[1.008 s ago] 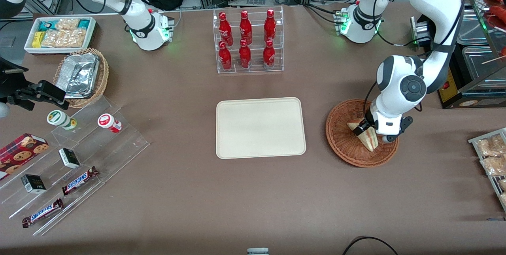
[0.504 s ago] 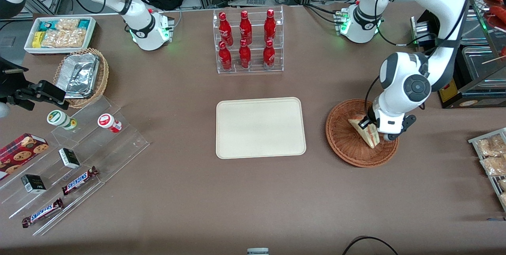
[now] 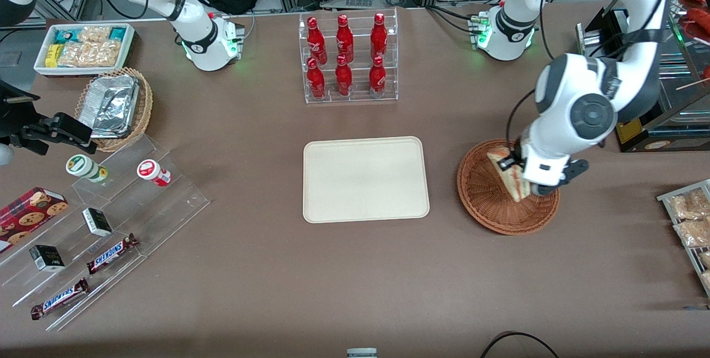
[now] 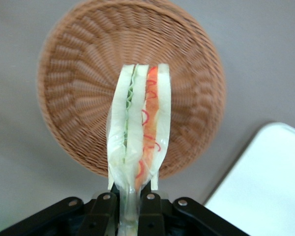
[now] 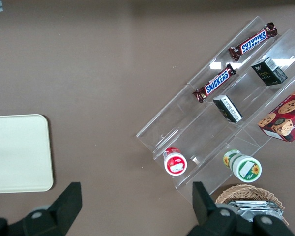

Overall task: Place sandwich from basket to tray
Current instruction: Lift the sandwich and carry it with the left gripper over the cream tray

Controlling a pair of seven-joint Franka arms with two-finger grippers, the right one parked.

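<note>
My left gripper (image 3: 513, 172) is shut on the sandwich (image 3: 508, 174), a wedge of white bread with red, orange and green layers, and holds it lifted above the reddish-brown wicker basket (image 3: 488, 202). In the left wrist view the sandwich (image 4: 140, 132) hangs between the fingers of the gripper (image 4: 130, 206), with the empty basket (image 4: 78, 88) below it. The cream-beige tray (image 3: 365, 179) lies flat and empty at the table's middle, beside the basket; its corner shows in the left wrist view (image 4: 265, 182).
A clear rack of red bottles (image 3: 347, 57) stands farther from the front camera than the tray. A clear stepped stand with candy bars and jars (image 3: 94, 225), a foil-lined tan basket (image 3: 115, 105) and a white snack bin (image 3: 83, 47) lie toward the parked arm's end.
My gripper has risen with the sandwich, lifting it out of the basket's bowl and slightly away from the front camera. The basket and tray have not moved.
</note>
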